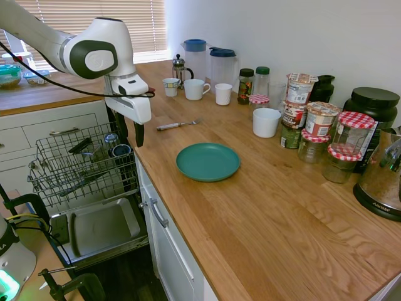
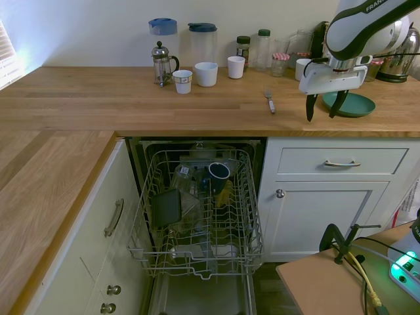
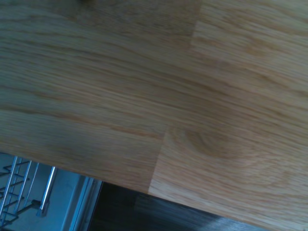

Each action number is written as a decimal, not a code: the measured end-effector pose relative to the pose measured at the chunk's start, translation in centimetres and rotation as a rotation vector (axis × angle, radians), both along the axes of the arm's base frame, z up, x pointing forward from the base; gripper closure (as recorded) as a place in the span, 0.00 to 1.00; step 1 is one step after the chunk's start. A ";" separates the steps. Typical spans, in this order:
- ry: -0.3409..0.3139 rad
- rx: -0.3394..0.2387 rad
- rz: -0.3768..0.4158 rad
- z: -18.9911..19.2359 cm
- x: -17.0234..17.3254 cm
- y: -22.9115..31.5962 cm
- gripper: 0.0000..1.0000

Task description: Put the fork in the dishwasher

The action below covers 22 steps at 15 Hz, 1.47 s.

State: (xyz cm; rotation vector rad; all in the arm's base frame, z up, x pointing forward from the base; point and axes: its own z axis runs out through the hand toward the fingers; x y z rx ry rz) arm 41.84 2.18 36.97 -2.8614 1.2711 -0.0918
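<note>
We see the fork [image 1: 177,125] lying flat on the wooden table [image 1: 263,207], well apart from the gripper [image 1: 128,132], which hangs over the table's front edge with its two dark fingers spread wide and nothing between them. In the second exterior view the fork [image 2: 270,101] lies left of the gripper [image 2: 324,107], handle toward the table's front edge. The green plate [image 1: 208,162] sits near the fork, empty.

The table is an L-shaped oak kitchen worktop over white drawers [image 2: 342,161], under a window blind [image 1: 94,19]. In the wrist view we see mostly wood grain, with a sliver of rack below the edge.

The dishwasher [image 2: 197,216] stands open, its wire rack pulled out, holding a dark cup [image 2: 218,171], a dark square container [image 2: 167,208] and a few other pieces we cannot make out. Behind the fork stand mugs [image 1: 195,89], a French press [image 1: 180,68], two blue-lidded jugs [image 1: 224,66] and checked-lid jars [image 1: 354,135].
</note>
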 end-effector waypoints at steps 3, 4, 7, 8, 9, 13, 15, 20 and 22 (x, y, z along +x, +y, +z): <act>-0.007 0.001 0.000 0.3 0.3 0.0 0.00; -0.012 0.001 0.000 0.5 0.4 0.0 0.00; -0.031 0.005 -0.016 1.1 1.7 0.3 0.00; -0.040 0.008 -0.029 1.5 2.4 0.5 0.00; -0.049 0.016 -0.043 1.9 3.2 0.9 0.00; -0.082 0.051 -0.157 3.4 6.5 3.1 0.00; -0.107 0.075 -0.245 4.0 8.6 4.5 0.00; -0.158 0.064 -0.383 3.8 13.8 6.0 0.00; -0.173 0.042 -0.408 3.6 15.2 6.5 0.00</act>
